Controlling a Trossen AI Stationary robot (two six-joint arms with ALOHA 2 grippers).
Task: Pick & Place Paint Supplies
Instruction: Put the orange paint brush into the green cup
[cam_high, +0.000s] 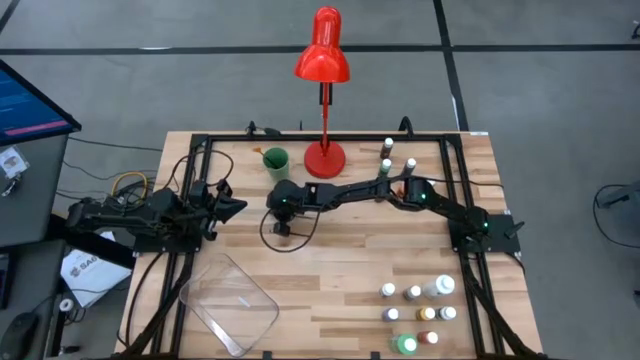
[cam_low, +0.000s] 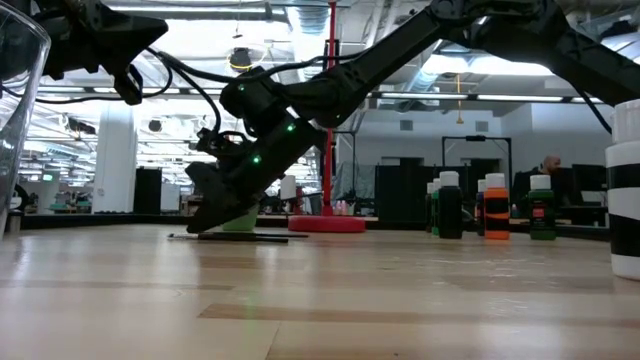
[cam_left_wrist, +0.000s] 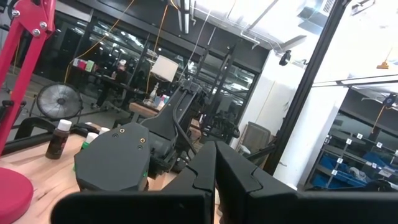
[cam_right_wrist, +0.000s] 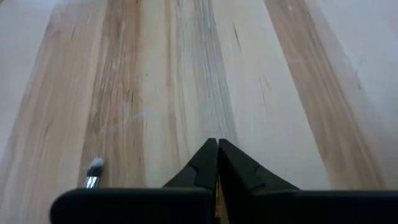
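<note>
L arm: parked at the worktop's (cam_high: 330, 300) L edge, folded over its mount. L end effector (cam_high: 232, 207) is clenched on nothing, aimed toward the centre, well apart from any supply.

R arm: stretched from its base at the R edge across the centre, reaching leftward, wrist pitched steeply down. R end effector (cam_low: 205, 222) has its tips at the worktop surface, just in front of the green cup (cam_high: 275, 161) and L of the red lamp (cam_high: 323, 60) base. Fingers (cam_right_wrist: 208, 165) are pressed together, no gap showing betw. them.

Key relation: a thin dark brush (cam_low: 235, 237) lies flat on the worktop right under the R end effector, long axis approx. across the low view, i.e. crosswise to the fingers. In the R wrist view the brush tip (cam_right_wrist: 94, 171) shows to one side of the closed fingers, not betw. them. Whether the handle is pinched cannot be told; judged likely a missed or marginal grip. R arm is the nearer one by far.

Other supplies: about six bottles (cam_high: 386, 160) stand at the back near the R arm's elbow; a cluster of bottles (cam_high: 420, 315) stands at the front R corner. Clear tray (cam_high: 228, 305) sits front L.
</note>
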